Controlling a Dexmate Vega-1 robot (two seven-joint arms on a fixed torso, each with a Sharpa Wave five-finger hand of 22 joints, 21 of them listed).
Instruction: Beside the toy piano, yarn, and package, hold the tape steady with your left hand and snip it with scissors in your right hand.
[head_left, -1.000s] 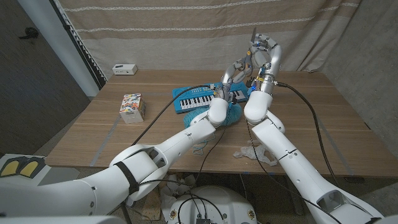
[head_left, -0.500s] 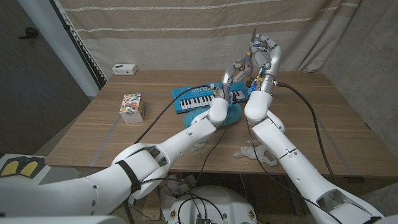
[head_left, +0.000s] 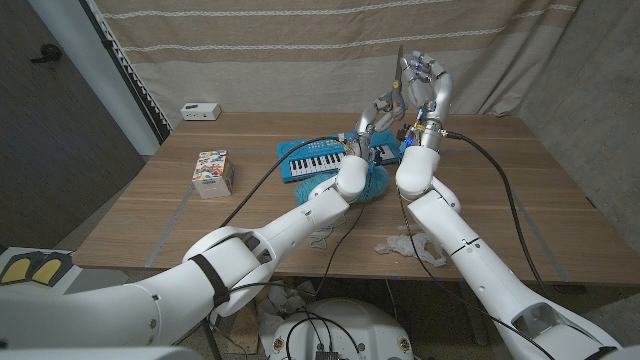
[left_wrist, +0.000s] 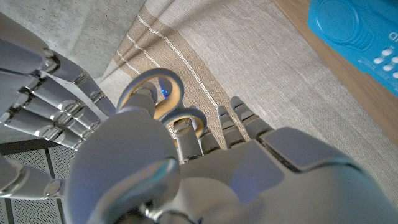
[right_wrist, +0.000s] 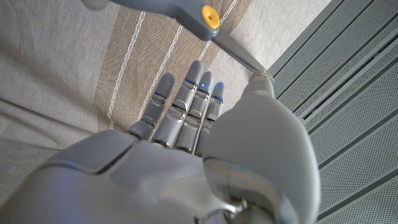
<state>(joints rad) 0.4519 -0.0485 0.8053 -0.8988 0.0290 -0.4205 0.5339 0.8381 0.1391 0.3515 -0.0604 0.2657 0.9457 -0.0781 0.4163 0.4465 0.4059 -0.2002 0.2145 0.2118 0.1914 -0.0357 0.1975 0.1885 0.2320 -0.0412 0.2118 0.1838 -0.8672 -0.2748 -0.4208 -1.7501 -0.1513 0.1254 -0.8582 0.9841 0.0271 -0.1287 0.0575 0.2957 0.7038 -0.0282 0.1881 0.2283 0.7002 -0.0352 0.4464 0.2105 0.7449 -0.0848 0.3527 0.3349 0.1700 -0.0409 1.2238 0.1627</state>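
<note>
Both hands are up above the far side of the tabletop (head_left: 150, 215), well clear of the wood. The right hand (head_left: 425, 85) is raised highest, empty, fingers open beside the scissors (head_left: 399, 66), blade tip poking upward against the curtain (head_left: 300, 60). In the right wrist view the scissors' blades and yellow pivot cross just beyond the fingertips (right_wrist: 202, 78).

The left hand (head_left: 380, 112) sits just below and beside it. In the left wrist view, tan loops (left_wrist: 163, 99) show right at its fingers, and it is gripping the scissors by them. As for the tape, no roll or strip can be picked out in the crowded patch between the two hands; it is too small and hidden to place.

Down on the tabletop the blue piano (head_left: 318, 160) lies under the forearms, blue yarn (head_left: 375, 183) just in front of it, the package (head_left: 212, 172) well off to the left, crumpled plastic (head_left: 410, 246) near the front edge.

The risks, as I judge them: the hands are close together, so a closing blade could meet a right finger instead of tape. If the tape isn't taut, the blades may fold it rather than cut. And the scissors grip looks light, so a twist could tip them out and drop them on the piano
</note>
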